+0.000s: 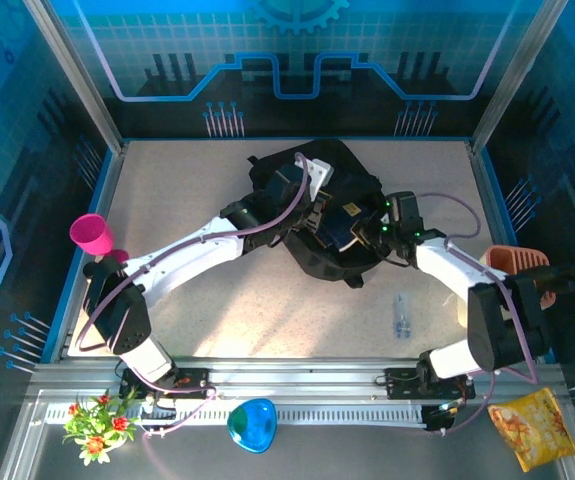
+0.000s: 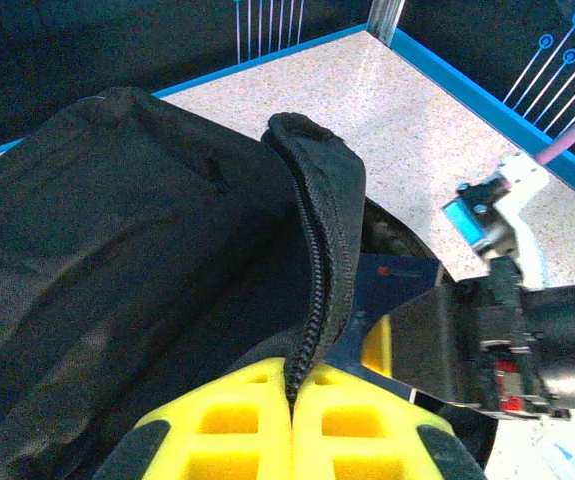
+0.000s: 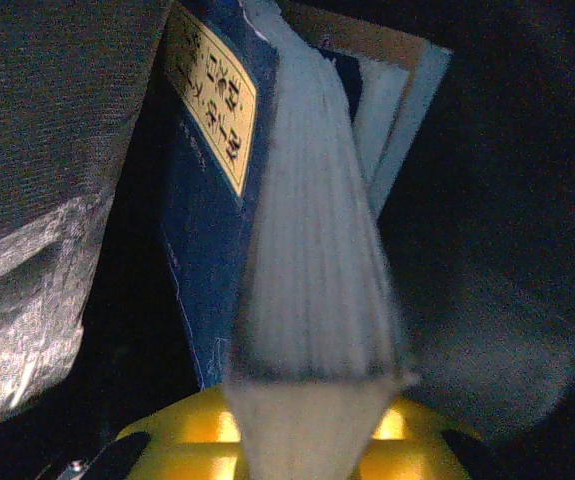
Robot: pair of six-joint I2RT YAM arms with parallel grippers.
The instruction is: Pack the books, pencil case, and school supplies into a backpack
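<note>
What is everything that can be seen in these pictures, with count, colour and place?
backpack: one, black, middle of the table
books: at least two, one navy with a yellow label, standing inside the backpack
cup: one, pink, left edge of the table
container: one, orange, right edge of the table
clear item: one, on the table near the right arm, too small to name
snack bag: one, yellow, near right corner, off the table
dish: one, blue, near edge, middle
flowers: one bunch, red and green, near left corner
left tool: one, yellow, shut on the backpack's zip edge
right tool: one, yellow, shut on one of the books
</note>
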